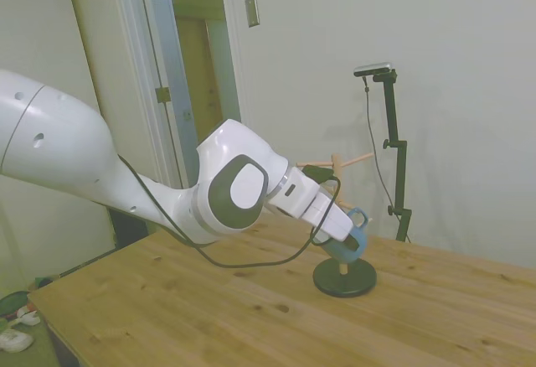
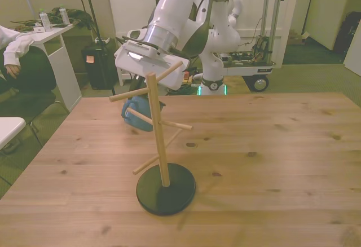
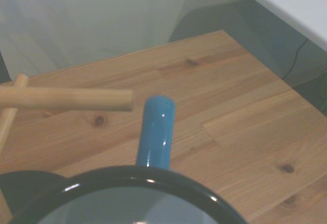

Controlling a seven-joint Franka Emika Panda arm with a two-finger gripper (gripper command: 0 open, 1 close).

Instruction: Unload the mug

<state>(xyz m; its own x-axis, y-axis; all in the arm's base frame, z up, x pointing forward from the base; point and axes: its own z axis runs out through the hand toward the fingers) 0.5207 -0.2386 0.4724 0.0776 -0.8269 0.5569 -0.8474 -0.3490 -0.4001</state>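
Note:
The mug (image 1: 352, 246), light blue with a dark rim, hangs in the air beside the wooden peg stand (image 2: 158, 134) on its black round base (image 2: 166, 189). My gripper (image 1: 342, 233) reaches down from the arm and is shut on the mug's rim. In the front view the mug (image 2: 131, 117) sits behind the stand's post, partly hidden by pegs. The wrist view shows the dark rim (image 3: 127, 175) close up and the blue handle (image 3: 156, 129) just past the tip of one peg (image 3: 66, 97), not around it.
The stand base (image 1: 344, 279) is on the wooden table (image 2: 271, 145), with pegs sticking out on several sides. Off the front view's left are a white desk (image 2: 53, 35) and a person's sleeve (image 2: 14, 44).

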